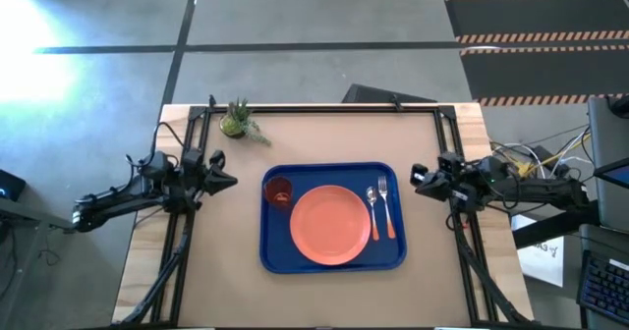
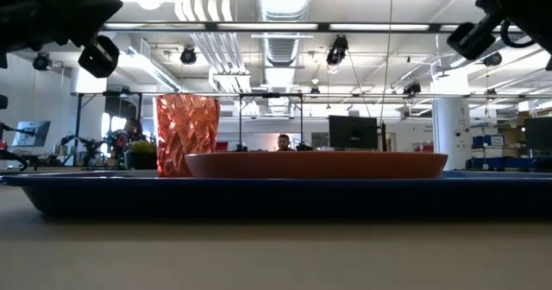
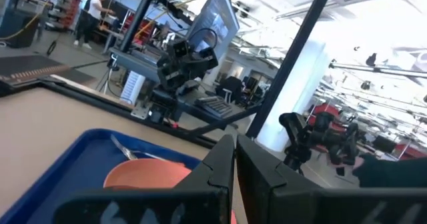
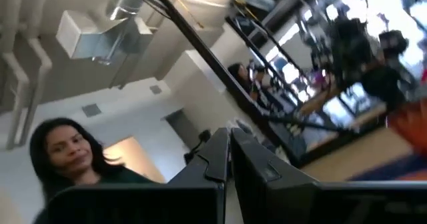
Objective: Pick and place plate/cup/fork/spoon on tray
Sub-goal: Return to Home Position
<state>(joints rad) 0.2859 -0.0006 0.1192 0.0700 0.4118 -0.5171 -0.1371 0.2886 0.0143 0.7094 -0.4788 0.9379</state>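
The table [image 1: 324, 291] is a light brown board with pale wooden strips along its sides and a dark metal frame around its edges. Between the two grippers, near the middle of the table, lies the tray [image 1: 334, 257], and everything for the task sits on it: the plate [image 1: 330, 226] in the centre, the cup [image 1: 278, 192] beside the plate on the side toward the left gripper [image 1: 225, 181], and the spoon [image 1: 373, 210] and fork [image 1: 386, 209] side by side on the side toward the right gripper [image 1: 418, 180]. Both grippers hang just off the tray's short ends, raised above the table and pointing inward at each other, and in each wrist view the two dark fingers [image 3: 223, 164] sit pressed together with nothing between them; the right arm's fingers [image 4: 220, 154] look the same. A small potted plant [image 1: 236, 120] stands at the table's far edge, beyond the left gripper. From table height, the cup rises just beside the plate's rim. The room behind is a large workshop with ceiling ducts, bright lights, monitors and other rigs, and a person [image 4: 70, 161] shows in the right wrist view.
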